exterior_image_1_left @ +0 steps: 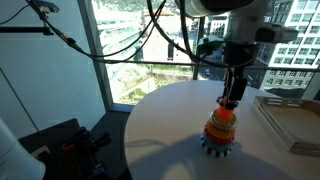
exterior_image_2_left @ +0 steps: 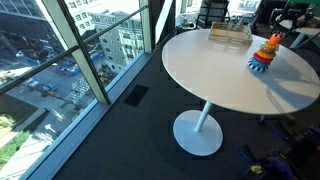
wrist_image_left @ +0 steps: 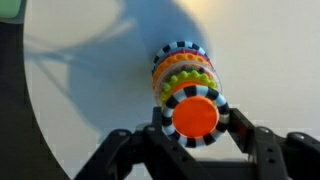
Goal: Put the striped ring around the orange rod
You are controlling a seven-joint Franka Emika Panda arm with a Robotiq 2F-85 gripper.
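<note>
The gripper points straight down, its fingers pressed against the striped ring at 3 and 9 o'clock on its rim. The ring sits at the tip of the orange rod, above the stacked rings, on the white table. Judged light, rigid plastic with a smooth, possibly slippery rim; grip across the outer diameter. In an exterior view the arm hangs vertically over the toy.

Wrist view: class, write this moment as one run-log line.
gripper: astride stack top, grip unclear | striped ring: around orange rod tip | stack: upright on white table
</note>
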